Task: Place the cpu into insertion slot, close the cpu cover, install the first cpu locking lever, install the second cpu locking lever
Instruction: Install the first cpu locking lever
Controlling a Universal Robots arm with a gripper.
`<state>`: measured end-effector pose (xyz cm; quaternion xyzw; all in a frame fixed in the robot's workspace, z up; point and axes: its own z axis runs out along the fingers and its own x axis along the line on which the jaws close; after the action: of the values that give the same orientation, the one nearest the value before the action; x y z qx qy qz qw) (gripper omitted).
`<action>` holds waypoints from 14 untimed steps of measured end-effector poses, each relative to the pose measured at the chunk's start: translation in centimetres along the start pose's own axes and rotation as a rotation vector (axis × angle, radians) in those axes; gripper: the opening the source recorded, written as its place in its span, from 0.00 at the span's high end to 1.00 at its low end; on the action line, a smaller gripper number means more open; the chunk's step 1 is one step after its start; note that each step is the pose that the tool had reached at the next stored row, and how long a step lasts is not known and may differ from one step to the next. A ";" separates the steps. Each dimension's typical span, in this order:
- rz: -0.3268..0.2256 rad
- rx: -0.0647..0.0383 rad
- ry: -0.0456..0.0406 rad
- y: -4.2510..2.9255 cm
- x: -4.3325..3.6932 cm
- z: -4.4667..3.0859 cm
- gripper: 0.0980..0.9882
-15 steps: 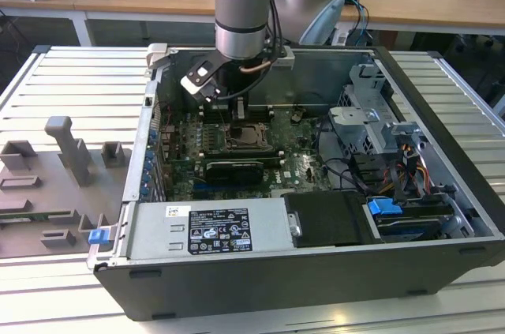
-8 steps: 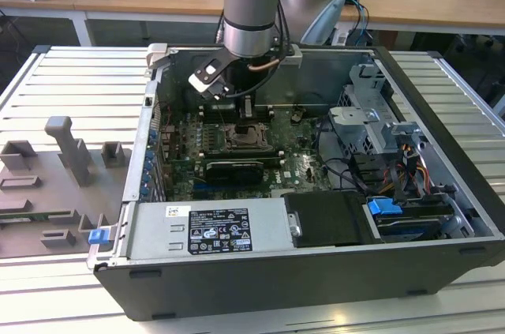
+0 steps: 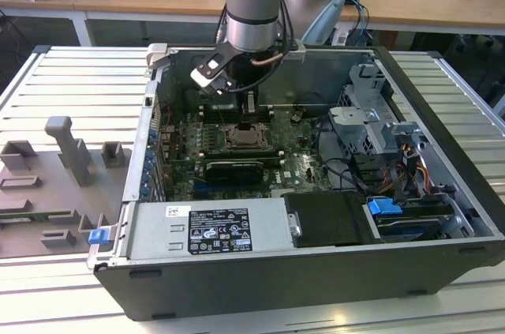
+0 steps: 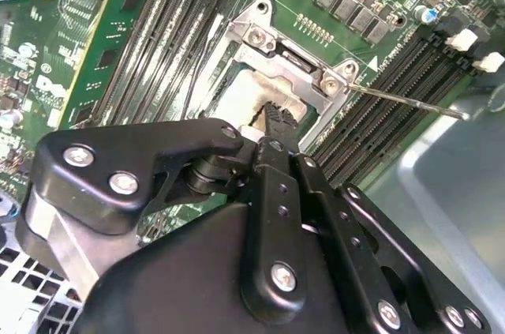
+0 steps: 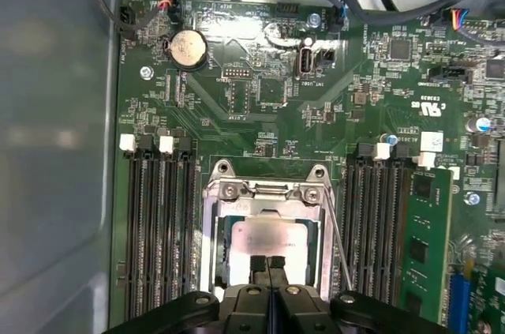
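Over at the exterior view's left, well apart from the pincer (image 3: 247,113), some grey holder blocks (image 3: 67,152) sit on the desk (image 3: 55,287). The pincer hangs inside the open pc case (image 3: 442,192), tips pinched together with nothing between them. The cpu (image 5: 268,235) is right under them, lying flat in the insertion slot (image 5: 268,190). The cpu cover (image 5: 211,243) looks folded down round it, can't swear to it. Just beside the pincer a thin lever rod (image 5: 341,251) stands free, unhooked. My worry: with nothing latched, those tips pushing off-centre could tilt the chip and bend pins, or snag that rod.
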<state>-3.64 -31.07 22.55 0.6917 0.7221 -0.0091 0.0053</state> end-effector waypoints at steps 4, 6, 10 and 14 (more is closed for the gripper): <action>0.000 0.000 -0.0010 -0.01 -0.04 -1.77 0.99; 0.000 0.000 -0.0011 -0.02 -0.06 -3.11 0.99; 0.000 0.000 -0.0012 -0.03 -0.08 -4.22 0.99; 0.000 0.000 -0.0046 -0.03 -0.11 -5.26 0.99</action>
<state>-3.64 -31.06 27.81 0.6916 0.7221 -0.0108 0.0069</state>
